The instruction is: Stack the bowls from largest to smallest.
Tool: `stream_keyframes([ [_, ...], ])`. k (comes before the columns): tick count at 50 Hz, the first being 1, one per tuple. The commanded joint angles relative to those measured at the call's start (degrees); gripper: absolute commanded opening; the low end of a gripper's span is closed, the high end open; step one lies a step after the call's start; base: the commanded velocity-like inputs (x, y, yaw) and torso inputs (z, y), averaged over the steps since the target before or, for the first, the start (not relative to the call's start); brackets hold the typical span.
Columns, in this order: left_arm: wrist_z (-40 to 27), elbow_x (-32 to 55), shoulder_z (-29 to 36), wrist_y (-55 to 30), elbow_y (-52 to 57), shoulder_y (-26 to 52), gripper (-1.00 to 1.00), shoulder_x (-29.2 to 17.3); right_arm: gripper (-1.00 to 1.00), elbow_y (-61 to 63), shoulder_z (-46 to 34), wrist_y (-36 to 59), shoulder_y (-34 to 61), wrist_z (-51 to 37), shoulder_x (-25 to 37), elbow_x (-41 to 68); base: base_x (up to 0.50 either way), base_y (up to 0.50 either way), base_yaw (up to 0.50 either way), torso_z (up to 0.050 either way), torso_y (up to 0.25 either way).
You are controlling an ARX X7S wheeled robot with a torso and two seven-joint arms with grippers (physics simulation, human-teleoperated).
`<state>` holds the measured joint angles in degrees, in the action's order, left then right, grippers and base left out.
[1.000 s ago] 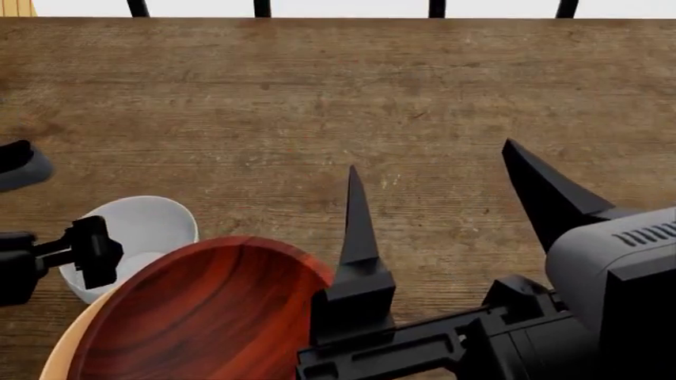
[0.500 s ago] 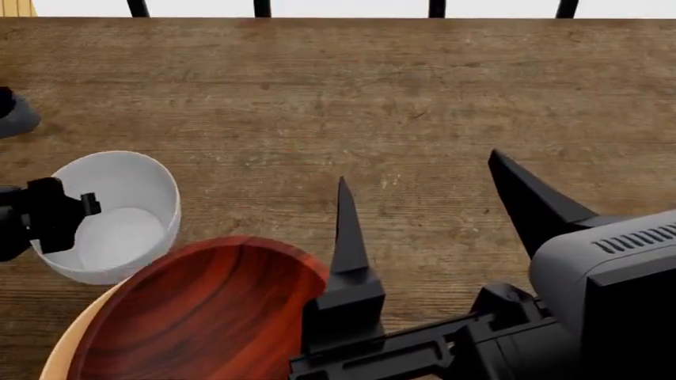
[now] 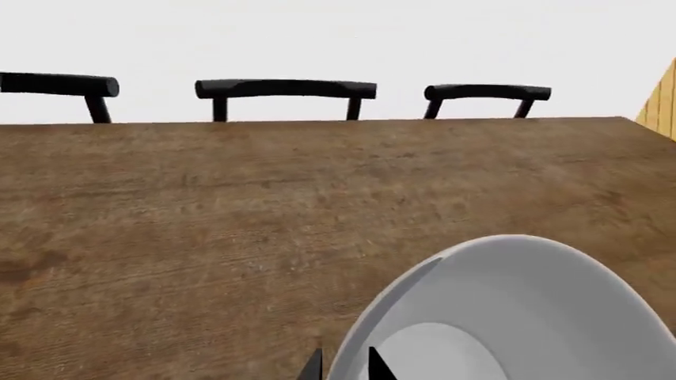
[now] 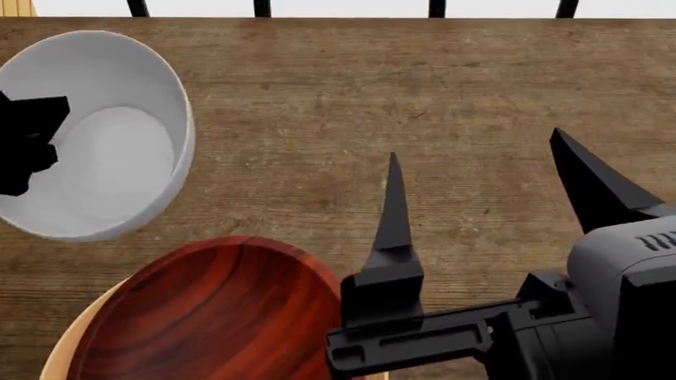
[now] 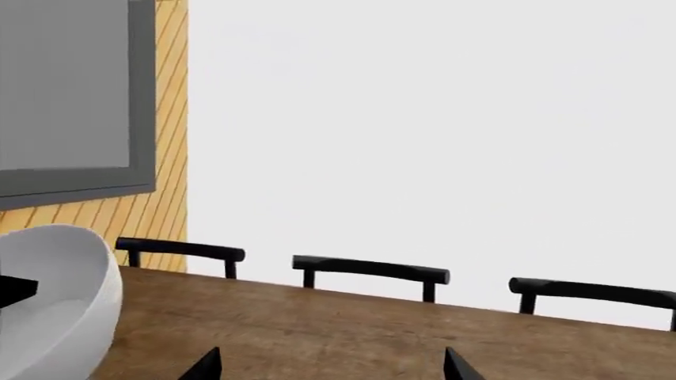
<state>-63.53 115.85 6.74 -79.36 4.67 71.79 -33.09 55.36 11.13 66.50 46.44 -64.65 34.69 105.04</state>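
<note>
The head view showed the left gripper clamped on the white bowl's rim, the bowl tilted near the table's far left corner. The dark-red bowl sat inside the tan bowl at the near edge. The right gripper hovered beside them, fingers apart. All the views showed chairs beyond the far edge.

a wooden table bears the tan-orange bowl.

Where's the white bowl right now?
Head view, upper left: the white bowl is held by the left gripper, beyond the red bowl.
</note>
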Motion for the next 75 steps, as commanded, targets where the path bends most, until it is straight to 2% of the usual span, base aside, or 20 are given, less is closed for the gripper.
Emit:
stream_keyframes([
  [1,-16.2,23.7,5.1,9.0,14.3,0.0,-1.00,0.6,1.00,0.1,1.1,3.8,1.0,-0.8,2.0,-7.2,0.00,0.00,0.00,0.000,0.000],
  [5,-17.5,25.8,5.9,11.9,18.8,-2.5,-1.00,0.6,1.00,0.4,0.7,3.3,2.5,-3.4,3.8,-5.4,0.00,0.00,0.00,0.000,0.000],
  [12,-18.9,27.6,6.8,16.2,24.1,-5.2,-1.00,1.0,1.00,0.0,0.2,3.8,1.6,-2.1,3.1,-6.6,0.00,0.00,0.00,0.000,0.000],
  [32,-13.3,18.2,6.8,12.1,23.9,-17.1,-1.00,3.1,1.00,0.0,0.8,1.1,2.4,-3.9,5.0,-3.0,0.00,0.00,0.00,0.000,0.000],
  [41,-10.5,13.2,7.3,10.4,21.4,-18.4,-1.00,5.3,1.00,0.0,1.2,0.8,1.9,-3.3,4.9,-3.4,0.00,0.00,0.00,0.000,0.000],
  [54,-6.1,6.0,5.9,7.0,17.3,-19.1,-1.00,4.4,1.00,0.0,1.3,0.9,0.9,-2.3,4.8,-4.2,0.00,0.00,0.00,0.000,0.000],
  [75,-4.9,6.2,7.3,7.7,17.9,-20.6,-1.00,4.1,1.00,0.0,0.8,0.7,0.6,-1.8,4.8,-4.7,0.00,0.00,0.00,0.000,0.000],
])
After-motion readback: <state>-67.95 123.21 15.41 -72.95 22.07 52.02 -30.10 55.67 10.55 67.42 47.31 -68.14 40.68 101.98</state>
